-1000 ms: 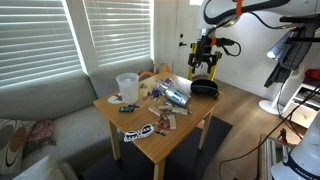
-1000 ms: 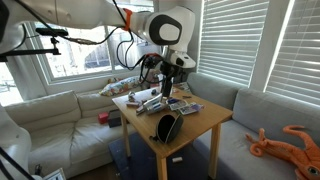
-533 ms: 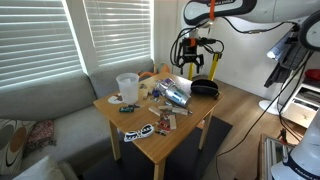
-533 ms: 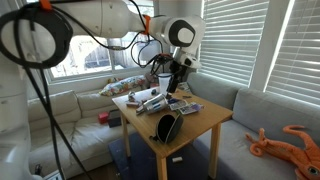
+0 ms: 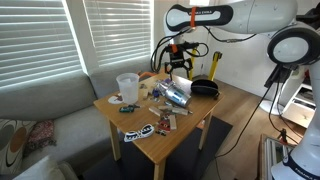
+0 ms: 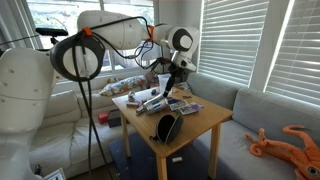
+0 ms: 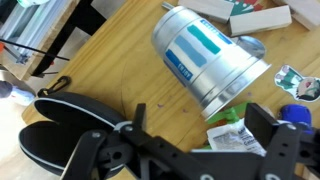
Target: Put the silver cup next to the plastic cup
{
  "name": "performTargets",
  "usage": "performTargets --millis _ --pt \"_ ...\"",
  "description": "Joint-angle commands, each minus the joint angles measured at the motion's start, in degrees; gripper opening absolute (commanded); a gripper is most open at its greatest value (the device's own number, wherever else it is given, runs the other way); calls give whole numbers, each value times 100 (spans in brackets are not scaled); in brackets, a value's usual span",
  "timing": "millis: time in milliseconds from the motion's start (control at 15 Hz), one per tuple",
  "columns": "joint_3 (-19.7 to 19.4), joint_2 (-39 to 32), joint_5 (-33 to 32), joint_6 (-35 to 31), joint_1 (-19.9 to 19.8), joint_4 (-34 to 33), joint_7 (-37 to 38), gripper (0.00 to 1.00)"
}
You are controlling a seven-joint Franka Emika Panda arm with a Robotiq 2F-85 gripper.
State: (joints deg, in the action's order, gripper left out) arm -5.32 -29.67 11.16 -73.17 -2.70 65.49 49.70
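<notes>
Above the table [image 5: 190,118], near its far edge: gripper [image 5: 180,70] with jaws spread wide, holding nothing. Just below it in the wrist view, silver cup [image 7: 210,60] lying on its side on the wood, blue streaks along the wall, near a black case [image 7: 60,120]. Well apart, at the corner by the sofa, plastic cup [image 5: 127,87] standing upright. Writing on the scattered stickers [image 5: 139,131] too small to read.

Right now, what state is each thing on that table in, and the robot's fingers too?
silver cup: lying on its side on the table, not held.
plastic cup: standing upright, apart from the silver cup.
fingers: spread open, empty, above the table by the silver cup.
window blinds: lowered.
</notes>
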Motion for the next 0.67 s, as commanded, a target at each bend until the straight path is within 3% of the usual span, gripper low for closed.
performTargets --millis 0,133,600 --pt "-2 -498 201 418 -40 -801 460 100" --pt "30 -692 268 431 -50 -1062 612 100" --pt "96 -1263 91 1487 76 -1793 797 100"
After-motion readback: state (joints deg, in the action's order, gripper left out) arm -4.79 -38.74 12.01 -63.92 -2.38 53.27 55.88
